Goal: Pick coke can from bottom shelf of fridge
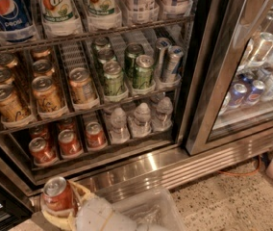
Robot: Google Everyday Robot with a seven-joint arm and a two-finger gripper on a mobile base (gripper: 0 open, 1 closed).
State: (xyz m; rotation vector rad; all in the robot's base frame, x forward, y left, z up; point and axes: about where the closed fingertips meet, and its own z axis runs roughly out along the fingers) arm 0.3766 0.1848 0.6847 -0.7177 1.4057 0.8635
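The fridge (pixel 141 170) stands open, its steel sill running across the lower part of the view and its racks full of drinks. The bottom shelf (pixel 127 146) carries red cans (pixel 70 142) in its left lanes and small water bottles (pixel 141 119) to their right. Below the sill, at the lower left edge of the view, the pale arm (pixel 98 218) reaches in from the bottom. Its end effector (pixel 64 205) is pinching the coke can (pixel 55 194), with yellowish fingers (pixel 81 194) wrapped around the lower body. The can is upright, its silver top up, and it sits outside the cabinet, in front of the sill and well clear of the shelf.

Judging by this, the grasp is made and the can is off the shelf, so the pick is in its closing stage of drawing back. The next move calls for a steady retreat away from the sill, keeping the can upright and the grip firm so it does not slip.
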